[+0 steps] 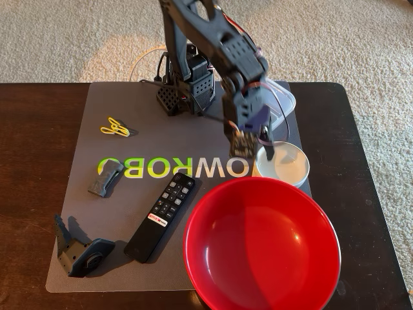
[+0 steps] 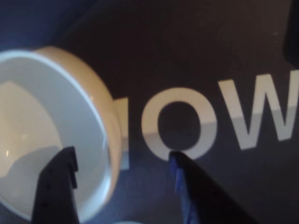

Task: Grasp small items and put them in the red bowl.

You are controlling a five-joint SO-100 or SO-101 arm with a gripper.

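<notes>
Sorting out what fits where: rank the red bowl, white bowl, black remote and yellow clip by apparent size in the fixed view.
Largest to smallest in the fixed view:
1. red bowl, far the widest
2. black remote, long but slim
3. white bowl, partly hidden by the claw; its rank against the remote is unsure
4. yellow clip, clearly smallest

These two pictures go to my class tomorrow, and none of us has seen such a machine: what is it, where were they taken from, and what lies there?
The dark jointed machine is a small robot arm ending in a two-finger gripper. The fixed view looks down on a dark wooden table with a grey mat. The wrist view rides on the gripper, so its fingers enter from below.

On the mat lie a large glossy red round bowl, a small white round bowl, a slim black remote, two dark grey plastic parts, a yellow clip and a clear plastic tub behind the arm.

Nothing is held: the open fingers straddle the white bowl's rim, one inside, one outside.
</notes>
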